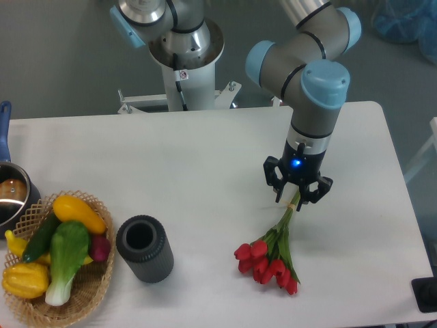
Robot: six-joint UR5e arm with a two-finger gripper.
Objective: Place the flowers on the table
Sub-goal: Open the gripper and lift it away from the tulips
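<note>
The flowers (pixel 268 262), a tied bunch of red tulips with green stems, lie on the white table (pixel 171 171) at the front right. The red heads point toward the front edge and the stems (pixel 287 225) run up and back to below the gripper. My gripper (pixel 298 199) points down at a slight tilt over the stem ends. Its black fingers (pixel 279 195) stand apart well above the stems with a gap showing, so it looks open. The stem tips lie on the table, well below the fingers.
A dark grey cylindrical vase (pixel 144 247) stands at the front, left of the flowers. A wicker basket (pixel 95 205) of toy vegetables sits at the front left corner. A pot with a blue handle (pixel 8 191) is at the left edge. The robot base (pixel 184 61) stands behind the table.
</note>
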